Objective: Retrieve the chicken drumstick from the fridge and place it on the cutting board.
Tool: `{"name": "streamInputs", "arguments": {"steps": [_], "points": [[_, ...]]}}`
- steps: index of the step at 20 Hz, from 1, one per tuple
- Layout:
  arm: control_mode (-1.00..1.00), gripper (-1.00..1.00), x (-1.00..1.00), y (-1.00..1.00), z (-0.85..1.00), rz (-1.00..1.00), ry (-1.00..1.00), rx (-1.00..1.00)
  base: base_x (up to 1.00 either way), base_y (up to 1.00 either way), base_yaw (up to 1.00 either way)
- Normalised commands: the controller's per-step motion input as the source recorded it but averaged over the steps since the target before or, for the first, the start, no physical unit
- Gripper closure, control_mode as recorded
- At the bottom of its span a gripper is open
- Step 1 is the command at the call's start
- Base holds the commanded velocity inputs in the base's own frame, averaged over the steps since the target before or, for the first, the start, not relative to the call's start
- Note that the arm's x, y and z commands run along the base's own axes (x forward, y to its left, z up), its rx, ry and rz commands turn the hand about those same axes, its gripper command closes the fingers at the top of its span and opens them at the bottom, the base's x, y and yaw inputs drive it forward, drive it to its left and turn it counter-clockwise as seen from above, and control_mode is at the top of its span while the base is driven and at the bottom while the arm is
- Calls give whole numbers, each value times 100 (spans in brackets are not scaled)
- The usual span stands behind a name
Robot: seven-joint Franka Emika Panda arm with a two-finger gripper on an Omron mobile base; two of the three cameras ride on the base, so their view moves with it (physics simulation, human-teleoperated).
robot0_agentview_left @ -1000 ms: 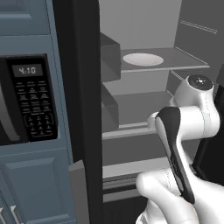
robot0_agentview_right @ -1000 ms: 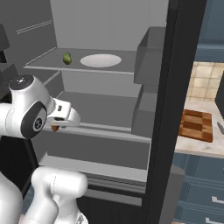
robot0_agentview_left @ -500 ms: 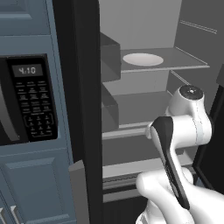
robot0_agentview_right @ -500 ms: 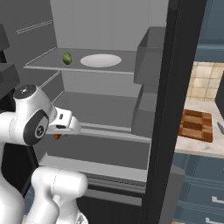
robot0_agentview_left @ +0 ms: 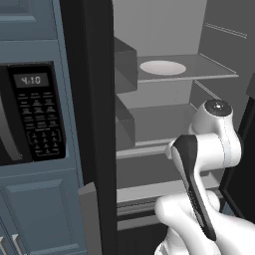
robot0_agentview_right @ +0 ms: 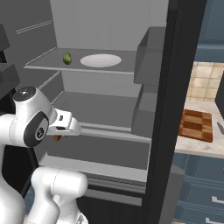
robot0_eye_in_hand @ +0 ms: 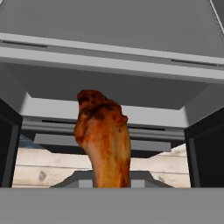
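We see the lumpy orange-brown chicken drumstick [robot0_eye_in_hand: 104,140] pinched in our tool [robot0_agentview_right: 58,136], low before the open black-fronted, grey-shelved fridge [robot0_agentview_right: 105,109]; checkered wooden cutting board [robot0_agentview_right: 197,126] on counter [robot0_agentview_right: 192,146], well apart.

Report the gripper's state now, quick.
Gripper: fingertips hidden, but the chicken drumstick rises from it off any shelf, so it looks shut on the drumstick.
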Motion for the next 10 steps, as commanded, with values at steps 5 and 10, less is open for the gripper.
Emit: {"name": "streamInputs", "arguments": {"steps": [5, 10], "points": [[100, 100, 0, 0, -1, 0, 0, 0, -11, 0, 0], [100, 100, 0, 0, 0, 0, 0, 0, -53, 4, -1]]}}
